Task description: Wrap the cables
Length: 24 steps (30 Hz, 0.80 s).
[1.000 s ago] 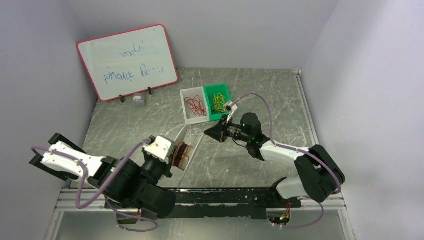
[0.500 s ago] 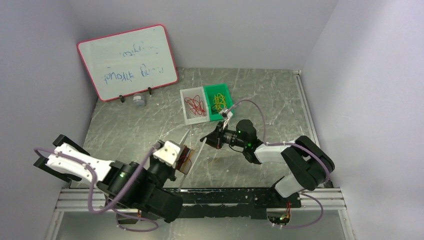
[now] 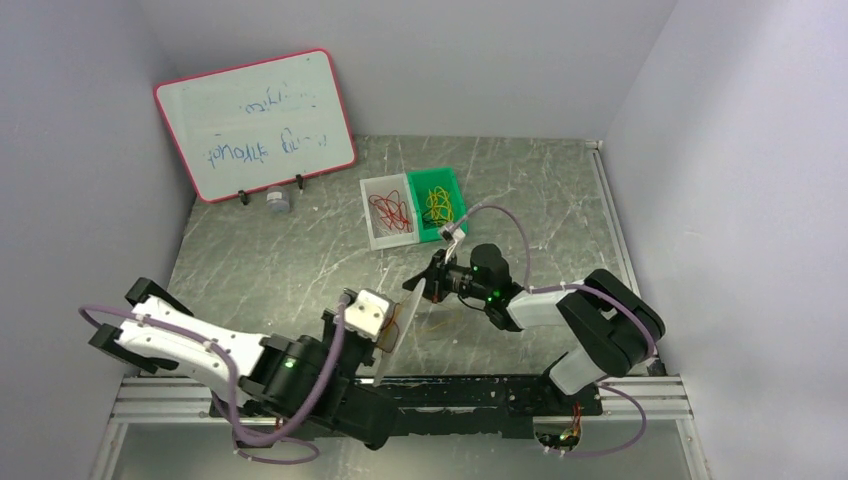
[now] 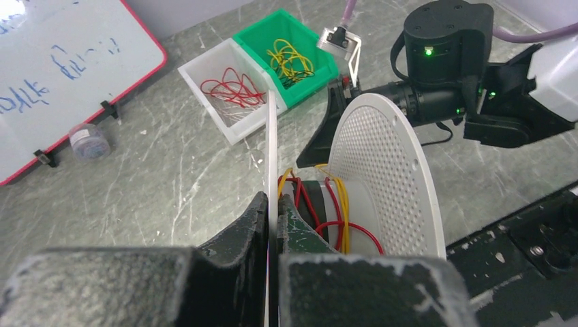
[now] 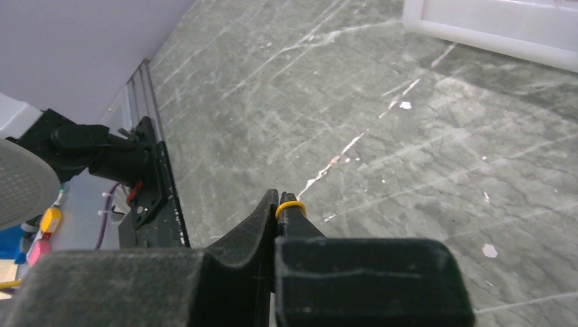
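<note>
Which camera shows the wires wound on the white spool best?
Left wrist view: the thin red and yellow wires wound on the white perforated round spool show close up, strand by strand. Top external shows only a tiny faint smudge there; right wrist shows only the spool's rim and one pinched yellow wire.

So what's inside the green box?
A tangle of yellow-orange cables lies in the green box. The floor right under the tangle is hidden, so anything beneath cannot be seen.
</note>
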Tool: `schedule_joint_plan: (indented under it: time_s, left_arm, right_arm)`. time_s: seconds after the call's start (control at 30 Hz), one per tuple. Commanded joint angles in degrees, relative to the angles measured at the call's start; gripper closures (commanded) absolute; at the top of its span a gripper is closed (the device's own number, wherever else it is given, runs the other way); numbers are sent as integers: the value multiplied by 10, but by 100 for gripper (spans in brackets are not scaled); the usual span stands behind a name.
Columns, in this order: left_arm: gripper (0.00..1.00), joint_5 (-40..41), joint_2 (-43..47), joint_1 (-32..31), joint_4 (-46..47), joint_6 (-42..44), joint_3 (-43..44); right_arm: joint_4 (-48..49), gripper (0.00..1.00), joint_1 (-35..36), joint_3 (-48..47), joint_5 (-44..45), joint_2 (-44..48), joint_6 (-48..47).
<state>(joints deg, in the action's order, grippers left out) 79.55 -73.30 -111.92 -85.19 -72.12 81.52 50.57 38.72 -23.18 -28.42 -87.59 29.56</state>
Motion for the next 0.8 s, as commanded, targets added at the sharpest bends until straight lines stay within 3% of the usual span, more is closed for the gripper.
schedule_joint_plan:
  time_s: [0.0, 0.2, 0.67, 0.73, 0.77]
  left_arm:
    - [93, 98, -55, 30, 45, -30, 50]
    - [93, 69, -84, 95, 46, -40, 31]
    - [93, 36, -150, 152, 53, -25, 25]
    - [93, 12, -136, 168, 127, 66, 9]
    - [93, -14, -112, 173, 241, 177, -15]
  right_arm:
    - [-83, 100, -9, 14, 87, -30, -41]
    - [-78, 100, 0, 14, 90, -35, -38]
    - [-44, 100, 10, 17, 90, -67, -25]
    - [-41, 100, 11, 18, 90, -66, -25]
    - [-40, 100, 12, 19, 90, -66, -24]
